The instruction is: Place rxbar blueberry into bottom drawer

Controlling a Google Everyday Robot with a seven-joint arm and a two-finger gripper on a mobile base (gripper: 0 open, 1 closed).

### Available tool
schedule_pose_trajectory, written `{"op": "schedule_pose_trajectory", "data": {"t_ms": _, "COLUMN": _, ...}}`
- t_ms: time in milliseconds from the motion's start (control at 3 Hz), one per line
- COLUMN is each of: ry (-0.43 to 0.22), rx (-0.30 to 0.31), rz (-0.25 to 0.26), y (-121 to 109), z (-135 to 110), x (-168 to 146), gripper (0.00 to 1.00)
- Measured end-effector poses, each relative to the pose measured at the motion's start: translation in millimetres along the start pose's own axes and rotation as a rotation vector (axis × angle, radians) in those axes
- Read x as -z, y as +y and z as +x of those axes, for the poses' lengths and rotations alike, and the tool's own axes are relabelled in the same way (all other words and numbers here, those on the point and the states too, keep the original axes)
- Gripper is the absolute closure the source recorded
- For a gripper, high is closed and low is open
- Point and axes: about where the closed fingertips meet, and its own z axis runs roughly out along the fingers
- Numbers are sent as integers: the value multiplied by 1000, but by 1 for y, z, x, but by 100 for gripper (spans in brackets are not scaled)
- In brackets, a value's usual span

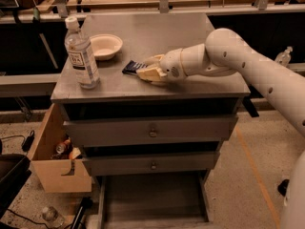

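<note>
Cabinet worktop (162, 30), grey metal, seen from the front and above.

- rxbar blueberry (131, 67): lies flat on the worktop, centre-left, dark wrapper. Its right end meets the end effector, so you only see the left part clear.
- End effector (146, 70): down at worktop level, reaching in from the right and pointing left, right against the bar. You cannot tell whether it is closed on the bar or merely set around it (the tan tip hides the contact).
- Arm (248, 63): white, stretched across the right half of the worktop from the right edge of your view.
- Water bottle (81, 54): upright near the left front corner, well apart from the bar.
- Pale bowl (106, 46): behind and to the left of the bar, just right of the bottle.
- Bottom drawer (155, 199): pulled out at floor level, tray facing up, below two knobbed drawers (152, 131).
- Cardboard box (59, 175): on the floor left of the cabinet, clutter inside.
</note>
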Motion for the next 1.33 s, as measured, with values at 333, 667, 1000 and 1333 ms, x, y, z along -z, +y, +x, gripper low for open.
{"op": "schedule_pose_trajectory", "data": {"t_ms": 333, "ry": 21, "rx": 18, "rz": 31, "y": -3, "z": -19, "x": -1, "gripper": 100}}
{"op": "schedule_pose_trajectory", "data": {"t_ms": 667, "ry": 41, "rx": 64, "rz": 113, "y": -3, "z": -55, "x": 17, "gripper": 100}}
{"op": "schedule_pose_trajectory", "data": {"t_ms": 1000, "ry": 41, "rx": 113, "rz": 179, "y": 10, "z": -85, "x": 47, "gripper": 100}}
{"op": "schedule_pose_trajectory", "data": {"t_ms": 1333, "ry": 52, "rx": 153, "rz": 239, "y": 39, "z": -94, "x": 80, "gripper": 100}}
